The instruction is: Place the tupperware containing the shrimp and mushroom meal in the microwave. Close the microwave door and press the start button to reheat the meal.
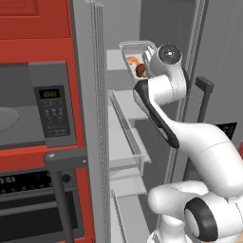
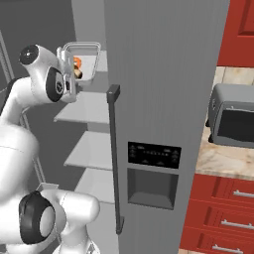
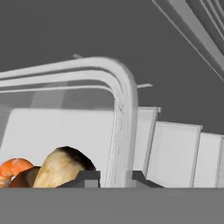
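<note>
My gripper point(image 3: 114, 177) is shut on the rim of the clear tupperware point(image 3: 122, 109), a dark fingertip on each side of the wall. Inside it lie an orange shrimp point(image 3: 13, 168) and a tan, brown-topped mushroom point(image 3: 61, 168). The tupperware point(image 1: 137, 50) hangs tilted in front of the open fridge's upper shelves, just left of my hand. From the right, the tupperware point(image 2: 82, 48) sits just right of my wrist. The microwave point(image 1: 52, 76) stands far to the left in red cabinetry, its keypad point(image 1: 54, 114) under a green display, its cavity showing. The microwave door is out of view.
An open fridge door edge point(image 1: 92, 118) with a dark handle point(image 1: 61, 190) stands between the microwave and my arm. Fridge shelves point(image 1: 126, 128) lie below the tupperware. The other fridge door point(image 2: 163, 99) is close on the right. An oven point(image 1: 28, 190) sits under the microwave. A toaster oven point(image 2: 233, 119) is on the counter.
</note>
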